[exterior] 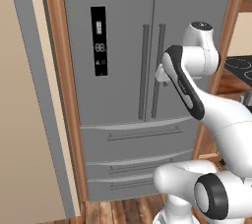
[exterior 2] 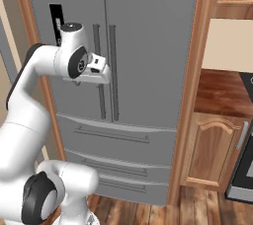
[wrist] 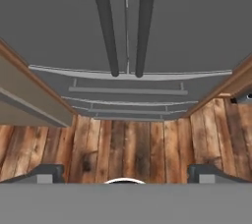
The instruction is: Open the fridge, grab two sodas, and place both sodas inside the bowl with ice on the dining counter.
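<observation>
Left base view: the fridge [exterior: 128, 70] fills the frame with both French doors shut, its black display panel [exterior: 99, 41] on the left door and the 2 vertical bar handles [exterior: 151, 72] meeting at the centre seam. The arm reaches forward at handle height, and its wrist sits just in front of the right-hand handle.

Right base view: the same closed doors, drawers [exterior 2: 116, 157] below them. The end effector [exterior 2: 101, 73] hovers close to the pair of handles, near their upper half; whether it touches either bar cannot be told from this angle.

Hand view: the camera looks down along the door fronts to the wood floor [wrist: 128, 144]. Both handles [wrist: 125, 21] run up the middle, and the 2 dark fingertips [wrist: 49, 173] stand far apart at the bottom corners, so the end effector is spread wide with nothing between its fingers.

The step in hand looks like the approach to open the fridge. Next, the spread fingers need to straddle 1 bar, close on it, then pull outward along the door's swing
</observation>
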Controlling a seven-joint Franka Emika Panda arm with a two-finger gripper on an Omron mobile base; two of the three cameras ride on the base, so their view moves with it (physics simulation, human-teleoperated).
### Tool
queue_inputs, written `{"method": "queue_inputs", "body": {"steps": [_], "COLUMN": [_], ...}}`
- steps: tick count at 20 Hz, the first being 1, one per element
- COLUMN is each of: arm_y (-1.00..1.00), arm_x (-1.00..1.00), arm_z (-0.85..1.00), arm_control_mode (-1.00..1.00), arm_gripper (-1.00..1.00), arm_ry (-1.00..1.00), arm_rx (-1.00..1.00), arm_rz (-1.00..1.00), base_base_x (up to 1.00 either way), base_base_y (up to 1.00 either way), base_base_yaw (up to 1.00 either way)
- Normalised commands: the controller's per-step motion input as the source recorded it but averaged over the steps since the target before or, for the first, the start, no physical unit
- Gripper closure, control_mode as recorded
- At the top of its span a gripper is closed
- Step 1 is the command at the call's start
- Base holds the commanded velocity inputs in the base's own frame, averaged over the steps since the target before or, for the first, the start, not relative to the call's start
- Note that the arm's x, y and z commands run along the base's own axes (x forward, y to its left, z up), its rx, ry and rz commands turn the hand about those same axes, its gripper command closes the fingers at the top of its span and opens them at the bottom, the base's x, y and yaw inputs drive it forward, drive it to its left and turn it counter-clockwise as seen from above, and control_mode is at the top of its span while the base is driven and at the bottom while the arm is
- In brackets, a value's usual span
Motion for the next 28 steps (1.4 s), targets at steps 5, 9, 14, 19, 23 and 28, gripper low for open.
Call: {"method": "queue_inputs", "body": {"steps": [5, 9, 14, 19, 23, 28], "arm_y": [-0.21, -0.05, -0.02, -0.10, 0.00, 0.00], "arm_x": [0.00, 0.33, 0.57, 0.40, 0.43, 0.37], "arm_z": [-0.01, 0.00, 0.00, 0.00, -0.04, -0.16], "arm_control_mode": [-1.00, -1.00, -1.00, -1.00, -1.00, -1.00], "arm_gripper": [-1.00, -1.00, -1.00, -1.00, -1.00, -1.00], "arm_ry": [-0.31, -0.16, -0.06, -0.04, -0.02, 0.00], "arm_rx": [-0.03, 0.00, 0.00, 0.00, 0.00, -0.01], "arm_rz": [0.00, 0.00, -0.03, -0.02, 0.00, 0.00], "base_base_x": [0.00, 0.00, 0.00, 0.00, 0.00, 0.00], "base_base_y": [0.00, 0.00, 0.00, 0.00, 0.00, 0.00], "base_base_yaw": [0.00, 0.00, 0.00, 0.00, 0.00, 0.00]}}
